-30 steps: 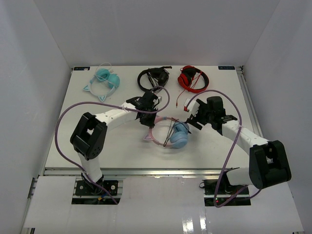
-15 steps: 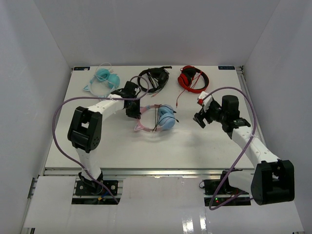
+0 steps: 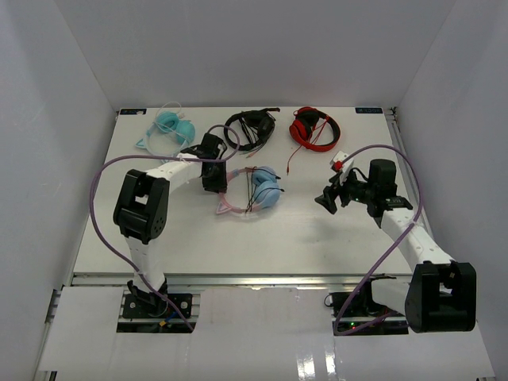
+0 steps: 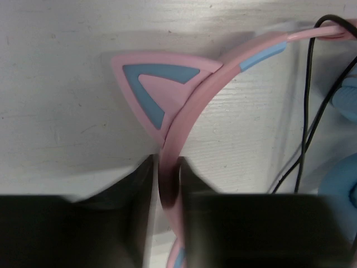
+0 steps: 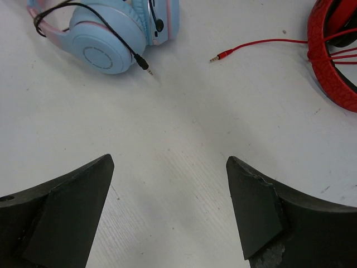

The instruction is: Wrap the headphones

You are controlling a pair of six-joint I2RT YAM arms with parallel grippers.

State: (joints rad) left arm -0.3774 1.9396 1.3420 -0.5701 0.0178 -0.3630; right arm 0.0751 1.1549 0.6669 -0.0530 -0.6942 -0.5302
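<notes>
Left wrist view: left gripper (image 4: 166, 162) narrowly straddles the headphones (image 4: 195, 96) headband, grip indeterminate; right gripper (image 5: 170, 160) spread wide.

The headphones (image 3: 258, 191) lie on the table (image 3: 159, 230), left pincer (image 3: 213, 182) straddling their band, right pincer (image 3: 325, 199) well apart rightward.

Four sets of headphones are lying on one table (image 3: 159, 230). One of them, the headphones (image 3: 258, 190) in pink and light blue, is sitting with its band between the jaws of the left gripper (image 3: 213, 184). One teal set (image 3: 169, 127) and one black set (image 3: 250, 125) are lying well apart from those jaws. One red set (image 3: 313, 127) and its one red cable (image 5: 262, 42) are lying ahead of the jaws of the right gripper (image 3: 327, 198). Two arms are reaching in, each carrying one gripper.
</notes>
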